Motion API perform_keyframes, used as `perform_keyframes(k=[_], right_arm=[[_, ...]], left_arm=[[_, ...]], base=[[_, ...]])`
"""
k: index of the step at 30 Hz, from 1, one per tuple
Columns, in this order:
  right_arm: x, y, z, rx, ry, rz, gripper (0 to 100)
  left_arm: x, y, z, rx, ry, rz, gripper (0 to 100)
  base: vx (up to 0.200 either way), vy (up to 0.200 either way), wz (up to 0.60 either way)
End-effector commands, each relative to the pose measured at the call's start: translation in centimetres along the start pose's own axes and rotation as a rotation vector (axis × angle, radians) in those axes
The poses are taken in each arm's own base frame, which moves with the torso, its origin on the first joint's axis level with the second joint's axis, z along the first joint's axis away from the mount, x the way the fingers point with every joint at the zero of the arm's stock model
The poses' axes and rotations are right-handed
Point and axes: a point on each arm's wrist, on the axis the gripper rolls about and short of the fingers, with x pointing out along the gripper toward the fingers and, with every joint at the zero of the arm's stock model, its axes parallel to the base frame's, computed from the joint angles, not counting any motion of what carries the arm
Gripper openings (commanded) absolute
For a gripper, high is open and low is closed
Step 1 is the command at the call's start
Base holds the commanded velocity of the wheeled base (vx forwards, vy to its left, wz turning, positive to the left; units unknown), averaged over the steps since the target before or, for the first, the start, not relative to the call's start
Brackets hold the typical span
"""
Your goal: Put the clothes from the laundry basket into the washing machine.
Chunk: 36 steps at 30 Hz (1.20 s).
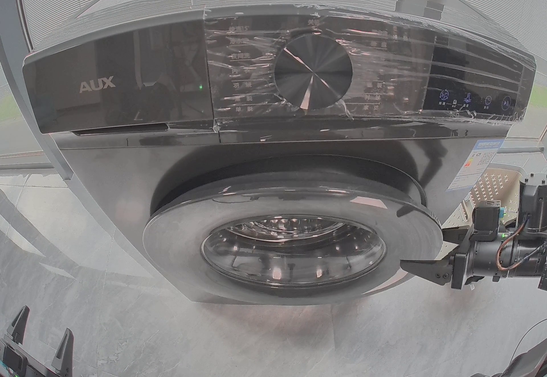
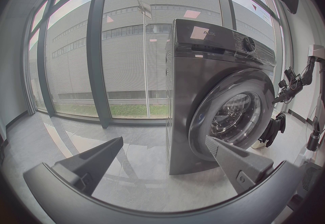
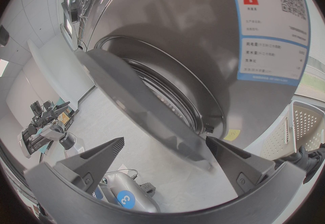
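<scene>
a pale grey tiled floor (image 1: 142, 315) carries the washing machine (image 1: 273, 167), which stands right in front of the right gripper (image 1: 411, 266). a pale perforated laundry basket (image 1: 497, 185) sits on the floor just behind that gripper, close beside the machine's side wall, with dark clothes (image 3: 306, 159) draped over its rim.

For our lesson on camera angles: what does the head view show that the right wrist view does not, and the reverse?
Head view only: the glass window in the door, and the touch buttons. Right wrist view only: the drum opening behind the part-open door, and dark clothes hanging on the laundry basket. Both: the washing machine, its door, its label and the basket.
</scene>
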Motion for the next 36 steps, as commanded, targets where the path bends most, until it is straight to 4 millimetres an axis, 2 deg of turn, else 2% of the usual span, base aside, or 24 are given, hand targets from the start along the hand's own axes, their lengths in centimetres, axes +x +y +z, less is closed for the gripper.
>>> perform_keyframes(k=[1, 5, 13, 20, 22, 28, 36], right_arm=[[-2.0, 1.0, -1.0, -0.02, -0.019, 0.011, 100], [-2.9, 1.6, -2.0, -0.026, -0.017, 0.026, 100], [-1.2, 0.8, -0.6, -0.018, -0.015, 0.016, 100], [-0.5, 1.1, -0.8, -0.023, 0.012, 0.016, 100], [-0.6, 1.4, -1.2, -0.023, 0.023, 0.03, 100], [-1.5, 1.9, -2.5, -0.028, 0.042, 0.05, 100], [-1.4, 1.7, -1.5, -0.033, 0.007, 0.034, 100]], left_arm=[[0.0, 0.0, -0.5, 0.001, -0.002, 0.0, 100], [0.0, 0.0, -0.5, 0.001, -0.002, 0.0, 100], [0.0, 0.0, -0.5, 0.0, -0.002, -0.001, 100], [0.0, 0.0, -0.5, -0.002, -0.002, -0.001, 100], [0.0, 0.0, -0.5, -0.003, -0.002, -0.003, 100], [0.0, 0.0, -0.5, -0.003, -0.002, -0.003, 100], [0.0, 0.0, -0.5, -0.003, -0.002, -0.004, 100]], base=[[0.0, 0.0, 0.0], [0.0, 0.0, 0.0], [0.0, 0.0, 0.0], [-0.2, 0.0, 0.0], [-0.2, 0.0, 0.0], [0.0, 0.0, 0.0], [0.0, 0.0, 0.0]])
